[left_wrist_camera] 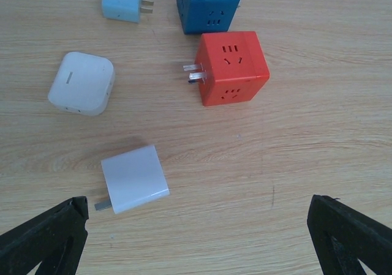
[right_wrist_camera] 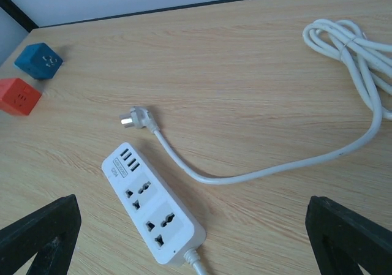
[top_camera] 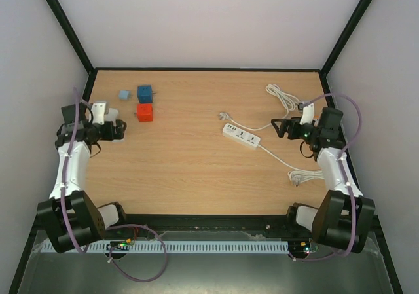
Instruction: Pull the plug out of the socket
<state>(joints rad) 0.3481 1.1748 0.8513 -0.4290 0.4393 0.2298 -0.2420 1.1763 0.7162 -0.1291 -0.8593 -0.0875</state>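
Light wood-grain tabletop, evenly lit, shadows soft. Plain white walls on three sides. Black frame bars at corners. Black rail along near edge; slotted white cable duct below it, then grey metal surface.

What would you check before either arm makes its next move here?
1. The left gripper is open and empty: ok.
2. The right gripper is open and empty: ok.
3. The plug sits in the power strip, ready to pull: not ok; it lies loose on the table, apart from the strip.
4. The strip's sockets are in view: ok, all vacant.
5. The red cube has its prongs free: ok, bare.
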